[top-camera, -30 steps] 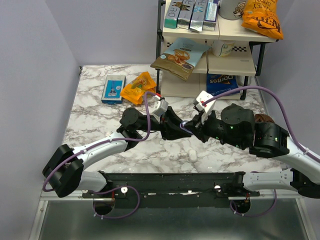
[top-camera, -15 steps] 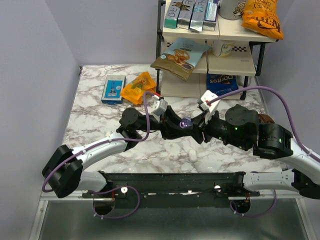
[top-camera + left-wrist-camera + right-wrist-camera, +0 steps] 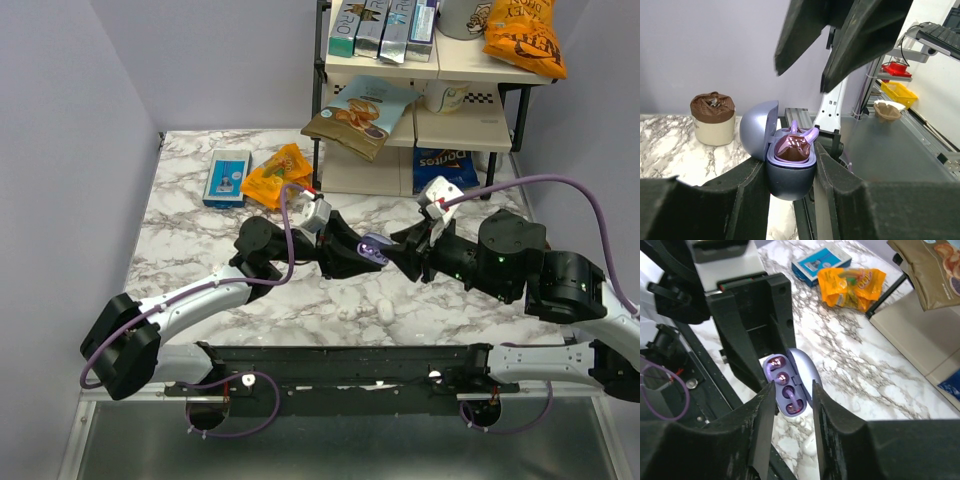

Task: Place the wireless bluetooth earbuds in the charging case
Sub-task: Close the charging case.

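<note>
Left gripper (image 3: 352, 252): jaws clamped on the charging case (image 3: 790, 172), which is held above the middle of the marble table (image 3: 190, 235) with its lid swung open.
Wireless bluetooth earbuds (image 3: 782, 385): in the case body, glossy purple tops showing.
Right gripper (image 3: 800, 77): jaws apart, empty, just right of the case and clear of it.
</note>
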Controlling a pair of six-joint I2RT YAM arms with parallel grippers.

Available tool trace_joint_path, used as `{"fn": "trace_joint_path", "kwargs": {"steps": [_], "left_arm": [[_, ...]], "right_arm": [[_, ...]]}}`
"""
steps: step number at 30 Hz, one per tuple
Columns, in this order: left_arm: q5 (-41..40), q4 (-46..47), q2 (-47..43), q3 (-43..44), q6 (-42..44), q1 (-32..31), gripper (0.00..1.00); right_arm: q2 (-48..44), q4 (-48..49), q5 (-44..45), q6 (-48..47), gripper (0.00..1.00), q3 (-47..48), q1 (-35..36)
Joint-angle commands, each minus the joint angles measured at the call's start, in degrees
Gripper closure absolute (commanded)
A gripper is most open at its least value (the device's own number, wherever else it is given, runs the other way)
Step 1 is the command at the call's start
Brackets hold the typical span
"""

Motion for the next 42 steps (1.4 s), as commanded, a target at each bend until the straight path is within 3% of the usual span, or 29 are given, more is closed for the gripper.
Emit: {"fn": "trace_joint_path", "kwargs": {"steps": [1,8,27,42], "left_arm": [[1.68,-2.7,-0.92,1.73,1.16,-0.08,1.0],[1.24,-5.17,-0.92,2.53,1.78,-0.08,1.0],[1.24,-4.3,-0.31,2.53,1.69,-0.17,1.0],[1.15,-3.5,-0.66,2.53,1.43,-0.08,1.0]], "right_arm": [[0.36,1.43,-5.31,-2.08,0.58,0.63,-0.03],[4.06,-1.48,-8.56,-2.78,0.6,2.04,-0.03],[4.68,-1.48,-0.13,-2.52,0.62,1.07,-0.12],[5.29,-1.48,-1.53,-2.26,0.68,-0.42,-0.47]]}}
